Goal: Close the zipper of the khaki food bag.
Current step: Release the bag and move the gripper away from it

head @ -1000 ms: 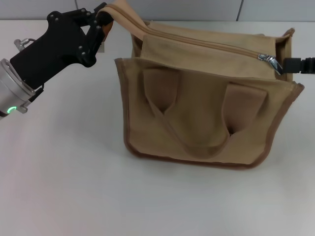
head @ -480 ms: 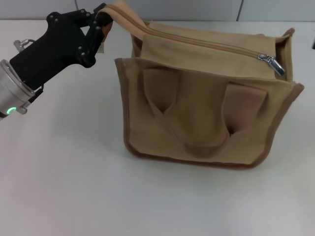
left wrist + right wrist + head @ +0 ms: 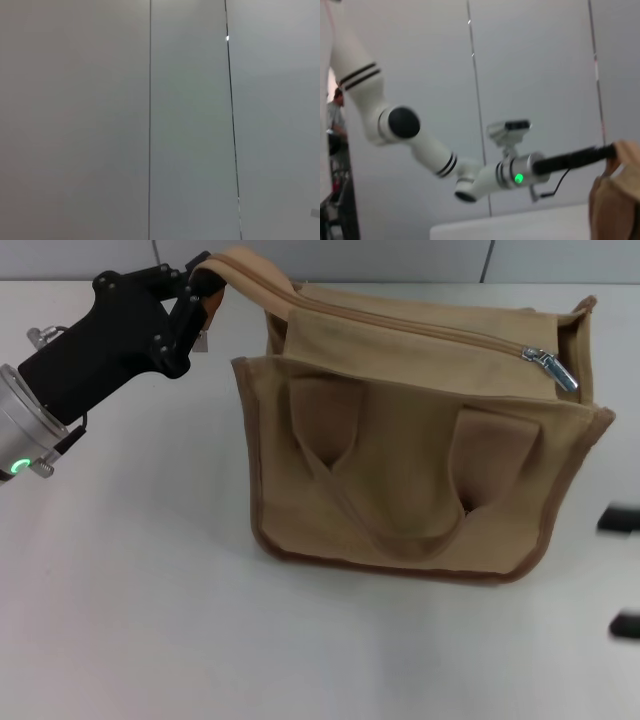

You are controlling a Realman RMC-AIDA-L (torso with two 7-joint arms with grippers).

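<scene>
I see even, soft overhead light; head view sharp. Faint shadow under khaki food bag [image 3: 420, 440] at 6 o'clock. Glint on zipper [image 3: 548, 365] slider. Right wrist view motion-blurred; left wrist view flat, featureless grey.

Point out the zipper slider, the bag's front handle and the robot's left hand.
zipper slider [image 3: 549, 367], head view, on the silver metal pull.
front handle [image 3: 400, 533], head view, on the bottom of the loop.
left hand [image 3: 197, 290], head view, where it pinches the end of the zipper band.
</scene>
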